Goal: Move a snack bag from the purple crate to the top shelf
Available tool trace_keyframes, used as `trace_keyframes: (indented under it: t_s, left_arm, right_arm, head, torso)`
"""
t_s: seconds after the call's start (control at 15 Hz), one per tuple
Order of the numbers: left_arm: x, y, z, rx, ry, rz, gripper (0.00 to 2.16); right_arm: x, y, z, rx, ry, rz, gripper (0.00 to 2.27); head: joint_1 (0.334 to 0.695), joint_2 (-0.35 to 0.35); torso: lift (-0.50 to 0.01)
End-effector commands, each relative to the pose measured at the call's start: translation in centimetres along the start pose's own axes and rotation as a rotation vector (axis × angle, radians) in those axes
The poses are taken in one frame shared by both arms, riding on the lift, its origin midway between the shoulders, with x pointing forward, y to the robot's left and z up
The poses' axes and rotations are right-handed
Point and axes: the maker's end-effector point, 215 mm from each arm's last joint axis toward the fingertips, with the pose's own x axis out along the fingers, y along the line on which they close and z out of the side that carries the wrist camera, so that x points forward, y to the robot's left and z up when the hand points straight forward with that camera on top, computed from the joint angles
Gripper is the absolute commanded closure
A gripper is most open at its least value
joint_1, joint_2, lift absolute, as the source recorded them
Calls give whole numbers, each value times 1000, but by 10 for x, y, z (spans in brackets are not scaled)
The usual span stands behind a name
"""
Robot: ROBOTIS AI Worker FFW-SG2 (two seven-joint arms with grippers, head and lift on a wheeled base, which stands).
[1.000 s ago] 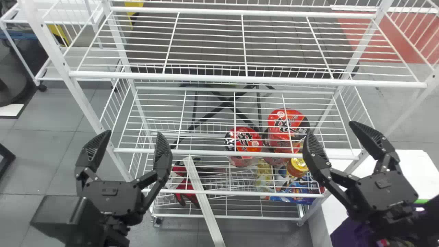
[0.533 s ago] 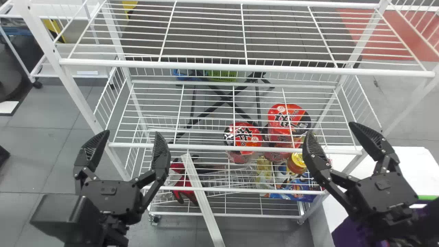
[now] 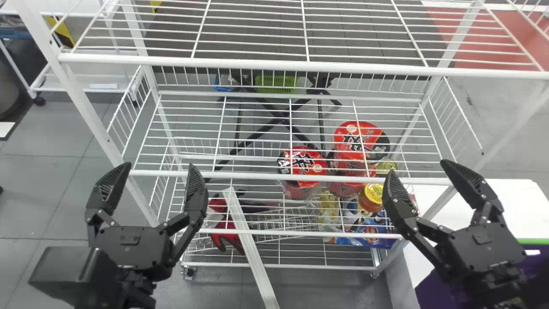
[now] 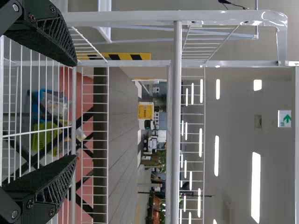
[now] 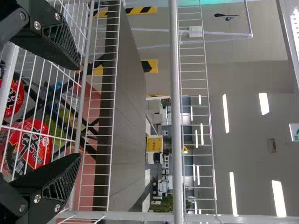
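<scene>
- Just changed: rack point(image 3: 255, 177) shifting up the head view and spreading wider, with left hand point(image 3: 158, 171) and right hand point(image 3: 418, 167) almost in place there; probably from the body moving, not the arms.
- For the task: likely only setting up a position, nothing carried so far.
- Both hands released, fingers spread wide, holding nothing, before the rack's middle shelf near its left and right front corners.
- Snack bag for the job: cannot tell exactly where; presumably inside the purple crate point(image 3: 433, 289), by the tabletop's point(image 3: 510, 201) near edge.
- Next, probably, to bring the right hand down into that crate; must avoid catching the rack's front edge.
- Count, crates: one purple.
- Count, hands: two.
- Count, red-topped noodle bowls: two uppermost, one point(image 3: 301, 162) near the middle, one point(image 3: 356, 137) toward the right edge; cannot tell how many beneath.
- Count, yellow-lidded jars: two, one point(image 3: 372, 197) near the lower shelf's right front corner, one behind it.
- Count, blue packets: at least one point(image 3: 369, 234), along that shelf's front edge.
- Count, white planks: one point(image 3: 251, 253), leaning across the front.
</scene>
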Motion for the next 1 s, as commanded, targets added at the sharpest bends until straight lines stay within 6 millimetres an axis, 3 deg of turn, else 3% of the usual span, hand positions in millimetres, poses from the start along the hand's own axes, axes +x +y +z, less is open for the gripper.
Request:
trace_keyframes:
  t_s: [0.0, 0.93]
  left_arm:
    - [0, 1, -3, 0, 4, 0, 120]
    - [0, 2, -8, 0, 10, 7, 120]
  right_arm:
    - [-4, -5, -3, 1, 8, -12, 178]
    - [-6, -16, -9, 24, 16, -38, 178]
  head:
    - [695, -44]
    - [695, -70]
  torso:
    - [-323]
    - [-379]
